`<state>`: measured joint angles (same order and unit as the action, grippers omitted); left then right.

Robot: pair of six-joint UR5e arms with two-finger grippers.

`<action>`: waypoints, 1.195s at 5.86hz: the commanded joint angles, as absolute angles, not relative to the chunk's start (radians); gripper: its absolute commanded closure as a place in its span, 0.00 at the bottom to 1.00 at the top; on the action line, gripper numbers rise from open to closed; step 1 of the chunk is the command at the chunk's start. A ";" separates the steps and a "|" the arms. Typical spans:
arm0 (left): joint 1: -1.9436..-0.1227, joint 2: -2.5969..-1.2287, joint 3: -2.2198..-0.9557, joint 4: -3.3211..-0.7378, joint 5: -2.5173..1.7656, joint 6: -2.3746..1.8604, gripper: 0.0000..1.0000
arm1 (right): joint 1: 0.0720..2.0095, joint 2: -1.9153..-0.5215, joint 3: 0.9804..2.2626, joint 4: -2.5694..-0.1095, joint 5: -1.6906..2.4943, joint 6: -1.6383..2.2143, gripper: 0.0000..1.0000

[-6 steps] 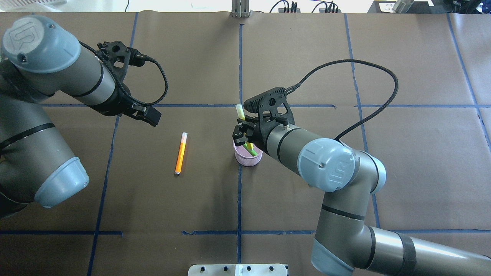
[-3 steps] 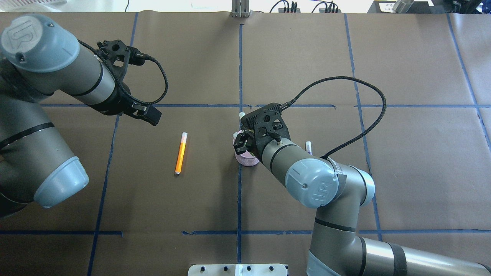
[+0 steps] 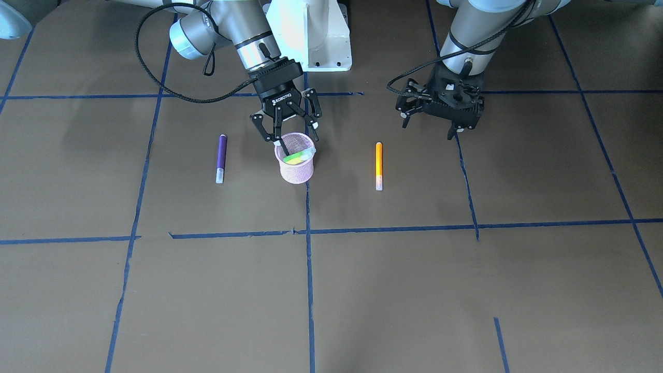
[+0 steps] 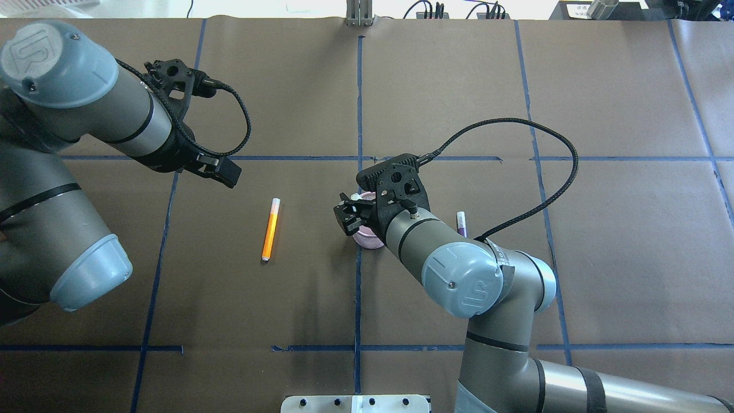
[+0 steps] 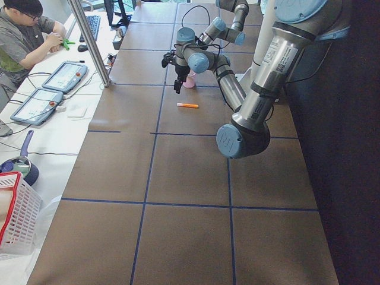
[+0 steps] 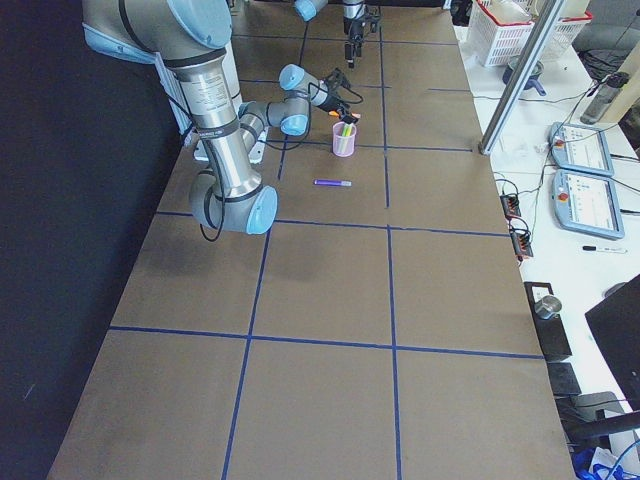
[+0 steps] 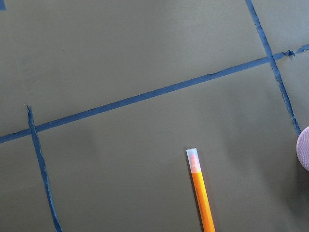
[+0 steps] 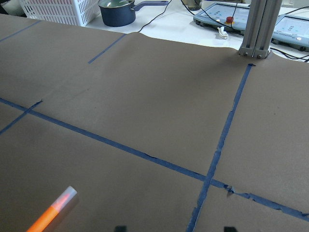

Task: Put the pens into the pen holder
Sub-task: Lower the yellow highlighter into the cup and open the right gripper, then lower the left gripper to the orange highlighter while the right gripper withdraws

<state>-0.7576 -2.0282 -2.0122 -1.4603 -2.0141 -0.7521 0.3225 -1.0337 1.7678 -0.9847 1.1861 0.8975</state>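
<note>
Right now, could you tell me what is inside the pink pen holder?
In the pen holder only the green pen shows, tilted, with its pale cap end at the rim. The bottom beneath it is covered.

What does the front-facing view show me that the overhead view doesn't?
Front-facing only: the green pen resting inside the pen holder, the right claw open above it, and the purple pen in full. Overhead only: the metal post at the far edge of the table; there the right arm hides most of the holder and purple pen. Both: the orange pen flat on the table, outside the holder.
</note>
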 commanded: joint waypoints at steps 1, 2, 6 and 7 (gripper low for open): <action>-0.752 -2.032 -1.991 -1.468 -2.011 -0.793 0.00 | 0.404 -1.034 1.781 -1.015 1.367 1.001 0.01; -0.752 -2.037 -1.962 -1.471 -2.008 -0.816 0.00 | 0.493 -1.032 1.819 -1.146 1.531 1.021 0.01; -0.701 -2.071 -1.742 -1.686 -2.002 -1.033 0.03 | 0.868 -1.063 1.876 -1.575 2.111 0.997 0.00; -0.680 -2.083 -1.674 -1.742 -2.000 -1.045 0.06 | 0.874 -1.151 1.929 -1.580 2.111 0.909 0.00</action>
